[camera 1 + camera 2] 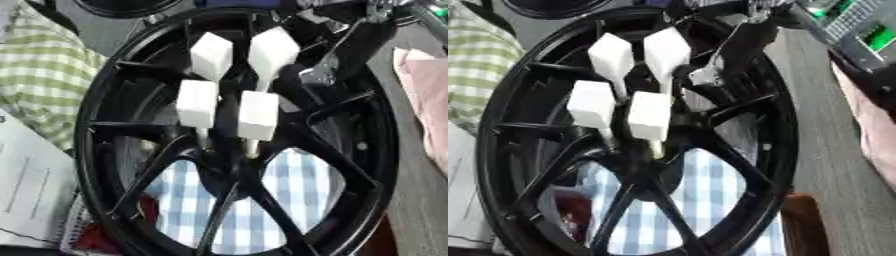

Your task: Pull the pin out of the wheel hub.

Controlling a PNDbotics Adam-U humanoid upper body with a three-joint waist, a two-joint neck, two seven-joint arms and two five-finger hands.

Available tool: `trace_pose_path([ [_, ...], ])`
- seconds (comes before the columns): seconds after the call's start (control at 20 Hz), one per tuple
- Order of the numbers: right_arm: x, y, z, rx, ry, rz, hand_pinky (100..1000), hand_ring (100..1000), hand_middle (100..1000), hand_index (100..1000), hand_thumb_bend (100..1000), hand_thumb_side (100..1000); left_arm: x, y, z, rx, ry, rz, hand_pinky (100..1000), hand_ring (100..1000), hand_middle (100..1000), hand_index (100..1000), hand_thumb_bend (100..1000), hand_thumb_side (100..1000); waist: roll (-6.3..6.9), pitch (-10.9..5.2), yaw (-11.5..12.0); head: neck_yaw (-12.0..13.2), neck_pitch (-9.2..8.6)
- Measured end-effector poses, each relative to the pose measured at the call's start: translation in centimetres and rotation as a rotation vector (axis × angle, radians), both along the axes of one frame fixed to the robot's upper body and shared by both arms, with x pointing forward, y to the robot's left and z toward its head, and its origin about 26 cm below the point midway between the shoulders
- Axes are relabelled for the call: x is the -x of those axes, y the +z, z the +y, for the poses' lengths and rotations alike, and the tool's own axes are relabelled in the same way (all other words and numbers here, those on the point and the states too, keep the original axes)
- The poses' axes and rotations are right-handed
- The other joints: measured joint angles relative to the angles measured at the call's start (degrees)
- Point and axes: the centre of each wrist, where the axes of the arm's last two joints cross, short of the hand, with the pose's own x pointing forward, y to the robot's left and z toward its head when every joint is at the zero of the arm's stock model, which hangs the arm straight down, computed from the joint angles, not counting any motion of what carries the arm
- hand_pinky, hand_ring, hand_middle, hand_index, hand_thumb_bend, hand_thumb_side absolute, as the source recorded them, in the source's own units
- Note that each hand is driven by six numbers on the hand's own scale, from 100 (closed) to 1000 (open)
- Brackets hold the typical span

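A black spoked wheel hub (105, 100) fills both views, tilted toward me. Several pins with white block heads stand in its centre (229, 159) on thin shafts: two upper ones (212, 55) (273, 52) and two lower ones (197, 102) (259, 115). My right hand (325, 70), black with a silver part, comes in from the upper right. It lies over the spokes just right of the upper right pin. Whether it touches that pin is hidden among the dark spokes. My left hand does not show.
A blue-and-white checked cloth (262, 200) lies under the wheel. A green checked cloth (44, 70) and white paper (26, 185) are at the left. A pink thing (429, 90) lies on the grey table (420, 200) at the right, a brown object (802, 225) at the lower right.
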Motion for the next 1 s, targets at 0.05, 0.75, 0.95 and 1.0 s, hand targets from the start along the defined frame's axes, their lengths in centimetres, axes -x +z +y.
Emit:
trace_pose_path([
  [0.05, 0.1, 0.3, -0.3, -0.008, -0.007, 0.0, 834, 657, 439, 425, 100, 272, 0.0, -0.1, 0.1, 0.0, 0.002, 0.002, 919, 603, 631, 725, 322, 734, 0.0, -0.15, -0.2, 0.0, 0.16],
  [0.75, 5.9, -1.0, -12.6, -0.248, -0.324, -0.092, 838, 639, 455, 439, 100, 173, 0.2, -0.3, 0.3, 0.005, 0.021, 0.008, 921, 603, 630, 725, 317, 729, 1.19, -1.91, -3.2, 2.0, 1.01],
  [0.95, 6.8, -2.7, -16.3, -0.345, -0.477, -0.147, 836, 632, 472, 458, 100, 176, 0.3, -0.5, 0.4, 0.017, 0.036, 0.008, 921, 603, 630, 725, 317, 728, 2.03, -2.02, -4.7, 3.0, 1.01],
  [1.0, 6.9, -3.2, -17.1, -0.368, -0.516, -0.162, 836, 629, 476, 461, 100, 178, 0.3, -0.6, 0.4, 0.018, 0.042, 0.008, 921, 603, 630, 725, 317, 727, 2.23, -2.04, -5.0, 3.3, 1.01],
])
